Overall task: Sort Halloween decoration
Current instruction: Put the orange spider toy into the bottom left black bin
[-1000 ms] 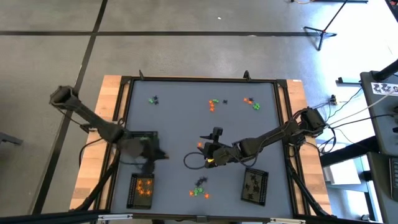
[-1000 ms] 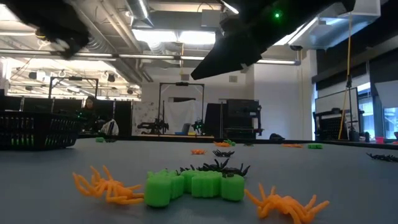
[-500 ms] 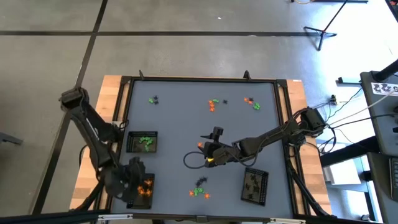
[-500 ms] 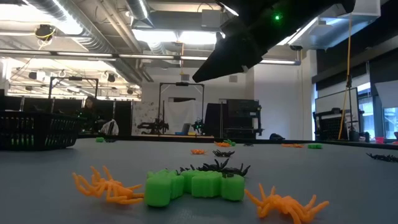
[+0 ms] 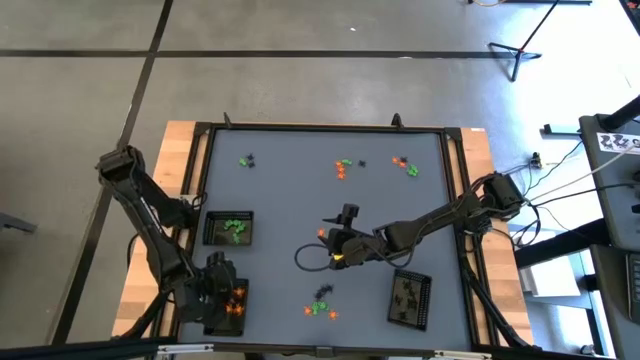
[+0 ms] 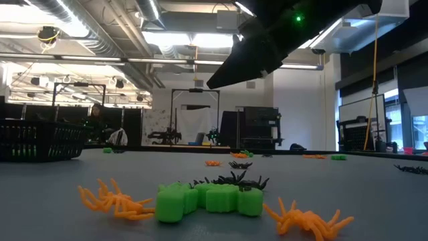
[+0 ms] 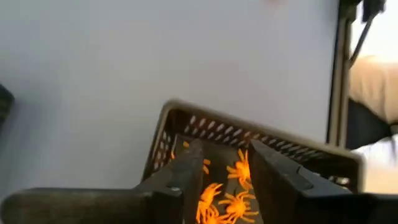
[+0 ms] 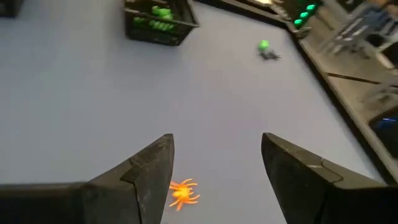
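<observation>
On the grey counter [image 5: 290, 190], the left gripper [image 5: 222, 297] hangs directly over the black mesh tray of orange spiders [image 5: 231, 303] at the counter's near left corner; in the left wrist view its fingers [image 7: 189, 168] stand slightly parted with nothing between them, the orange spiders [image 7: 231, 199] lying in the tray below. Just beyond that tray sits a second tray holding green pieces [image 5: 231, 229]. The right gripper [image 5: 334, 250] hovers near the counter's middle, fingers [image 8: 152, 168] spread wide and empty, with a lone orange spider [image 8: 182, 191] on the counter just beneath them. A third tray with black pieces [image 5: 410, 298] stands at the near right. Loose orange, green and black trinkets [image 5: 322, 305] lie between the near trays, others [image 5: 343, 167] along the far side.
</observation>
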`<state>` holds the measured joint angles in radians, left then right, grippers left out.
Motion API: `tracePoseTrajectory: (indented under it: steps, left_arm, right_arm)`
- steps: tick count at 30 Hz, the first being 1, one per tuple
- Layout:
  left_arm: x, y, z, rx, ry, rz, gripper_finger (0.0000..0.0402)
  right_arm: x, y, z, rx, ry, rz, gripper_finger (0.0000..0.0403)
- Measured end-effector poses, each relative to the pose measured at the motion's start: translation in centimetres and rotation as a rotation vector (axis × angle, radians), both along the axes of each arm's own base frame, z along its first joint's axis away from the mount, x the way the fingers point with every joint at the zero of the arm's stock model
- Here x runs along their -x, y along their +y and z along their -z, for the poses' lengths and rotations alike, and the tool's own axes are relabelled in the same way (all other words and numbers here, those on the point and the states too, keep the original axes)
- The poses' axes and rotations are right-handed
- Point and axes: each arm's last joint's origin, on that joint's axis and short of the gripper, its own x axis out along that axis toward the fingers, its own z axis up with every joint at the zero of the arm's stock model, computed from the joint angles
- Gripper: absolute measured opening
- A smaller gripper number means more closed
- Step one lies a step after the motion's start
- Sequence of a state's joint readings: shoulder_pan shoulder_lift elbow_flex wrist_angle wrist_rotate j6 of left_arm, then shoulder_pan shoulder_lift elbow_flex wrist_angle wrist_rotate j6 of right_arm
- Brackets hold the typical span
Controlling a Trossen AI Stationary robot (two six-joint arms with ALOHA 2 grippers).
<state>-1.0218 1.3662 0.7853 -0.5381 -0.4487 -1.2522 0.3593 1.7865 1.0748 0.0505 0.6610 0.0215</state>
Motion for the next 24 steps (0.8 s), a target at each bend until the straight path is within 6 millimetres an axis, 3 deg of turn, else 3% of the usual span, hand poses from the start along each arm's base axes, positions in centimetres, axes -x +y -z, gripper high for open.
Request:
tracePoseTrajectory:
  steps: [3, 7, 10, 13, 18, 24]
  left_arm:
    - [-0.2, 0.6, -1.0, -0.017, -0.070, 0.001, 0.0127]
    - [-0.6, 1.0, -2.6, -0.210, -0.330, 0.024, 0.0122]
    - [-1.5, 1.2, -3.4, -0.292, -0.427, 0.072, 0.0116]
    - [-2.5, 1.7, -2.8, -0.312, -0.491, 0.120, 0.0112]
    - [-4.7, 3.7, -1.0, -0.192, -0.644, 0.226, 0.0105]
    - [-6.0, 7.2, 0.0, -0.158, -0.820, 0.175, 0.0096]
  right_arm:
    - [-0.1, 0.6, -0.6, -0.042, -0.006, -0.059, 0.0243]
    - [0.0, 2.0, -1.0, -0.157, 0.020, -0.236, 0.0243]
    - [0.0, 2.7, -0.6, -0.259, 0.060, -0.362, 0.0243]
    - [-0.1, 3.3, 0.6, -0.320, 0.106, -0.397, 0.0243]
    - [-0.3, 3.9, 3.0, -0.373, 0.181, -0.412, 0.0243]
    - [-0.1, 5.2, 4.7, -0.440, 0.244, -0.448, 0.0243]
